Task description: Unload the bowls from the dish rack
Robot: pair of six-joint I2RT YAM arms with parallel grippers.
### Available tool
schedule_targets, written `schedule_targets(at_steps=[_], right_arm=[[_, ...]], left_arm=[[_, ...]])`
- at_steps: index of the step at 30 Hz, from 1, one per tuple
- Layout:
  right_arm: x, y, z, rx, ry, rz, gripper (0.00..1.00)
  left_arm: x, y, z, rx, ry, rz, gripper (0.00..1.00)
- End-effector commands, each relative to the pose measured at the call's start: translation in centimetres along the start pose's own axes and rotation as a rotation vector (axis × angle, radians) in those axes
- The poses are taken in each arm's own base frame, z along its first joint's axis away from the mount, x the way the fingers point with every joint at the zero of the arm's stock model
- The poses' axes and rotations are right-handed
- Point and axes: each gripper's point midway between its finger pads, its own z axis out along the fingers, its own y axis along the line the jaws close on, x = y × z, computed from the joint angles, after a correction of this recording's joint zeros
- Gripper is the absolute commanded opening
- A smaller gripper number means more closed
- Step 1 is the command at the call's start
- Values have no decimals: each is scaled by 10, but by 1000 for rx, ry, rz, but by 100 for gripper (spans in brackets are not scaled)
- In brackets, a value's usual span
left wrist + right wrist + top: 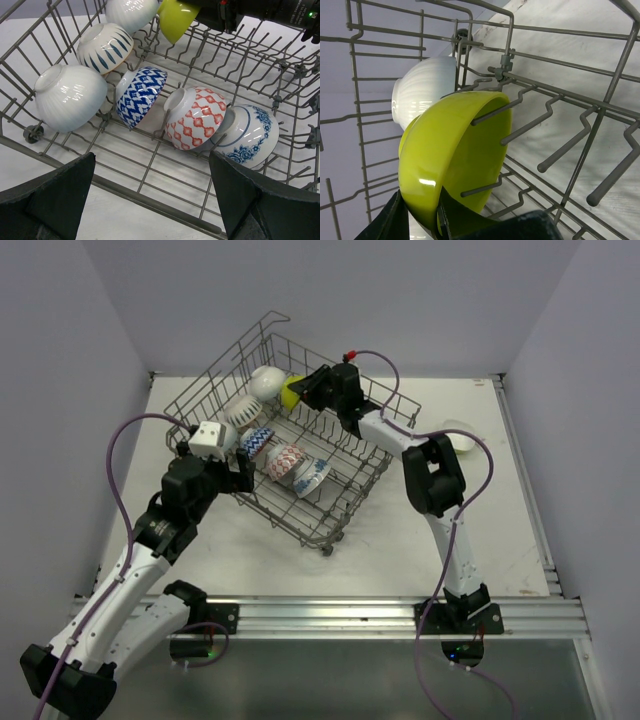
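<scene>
**A:** Where is the right pincer [420, 212]?

**B:** At the far end of the rack [225, 365], clenched on the lime bowl [455, 160], one finger inside the rim and one outside. The bowl stands on edge, so the rim is the easiest part to pinch.

**A:** Is it lifted?

**B:** No. Tines reach into its hollow. I judge it must rise off them before it can move sideways.

**A:** What is behind it?

**B:** A white bowl [422, 85], just beside it and also on edge, against the tall wire side.

**A:** And the left pincer [151, 160]?

**B:** Released, jaws wide, holding nothing. It hovers over the near rail, probably waiting its turn.

**A:** What lies below it?

**B:** The ribbed bowl [70, 97], leaf bowl [105, 47], blue bowl [142, 95], red bowl [197, 117] and floral bowl [250, 132]. Each leans on tines, which hold them tipped. The red and floral ones touch.

**A:** So seven are in the rack?

**B:** Seven that I can see. A pale bowl [460, 430] seems to sit out on the surface [400, 540] near the right arm, partly hidden by cable.
</scene>
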Motion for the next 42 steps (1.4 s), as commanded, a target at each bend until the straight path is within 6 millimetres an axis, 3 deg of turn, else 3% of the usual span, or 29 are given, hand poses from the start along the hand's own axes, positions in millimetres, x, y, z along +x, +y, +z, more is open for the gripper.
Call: schedule_targets(at_steps=[1,4,11,14,19,23,25,30,31,33,34,36,37,40,42], right_arm=[[-2,46,-5,-161,4,-6,18],[-3,57,-10,-195,3,-19,13],[-8,87,-23,-334,-8,-31,10],[-6,94,-29,-404,2,-40,0],[0,106,-39,-492,24,-61,0],[0,132,-55,-582,34,-116,0],[-1,154,-70,-634,53,-161,0],[-3,181,-96,-683,83,-236,0],[-6,195,-110,-705,89,-259,0],[-12,197,-118,-690,91,-279,0],[-15,207,-132,-704,88,-292,0],[-19,207,-143,-691,105,-321,0],[-22,216,-155,-695,102,-342,0],[-33,209,-167,-586,97,-432,0],[-56,207,-186,-450,39,-523,0]], left_arm=[[-7,-2,1,6,-29,1,100],[-6,-3,2,10,-25,1,100],[-4,-2,3,6,-18,3,100],[-4,-1,3,0,-18,1,100],[-3,0,4,-7,-15,4,100],[-2,0,5,-11,-11,5,100],[-3,1,4,-12,-11,8,100],[-5,3,3,-27,-18,8,100],[-5,4,3,-30,-18,10,100],[-5,5,3,-32,-20,9,100],[-6,5,3,-34,-22,9,100],[-6,5,3,-37,-23,10,100],[-6,7,2,-45,-22,11,100],[-6,9,2,-55,-24,14,100],[-7,9,2,-58,-26,12,100]])
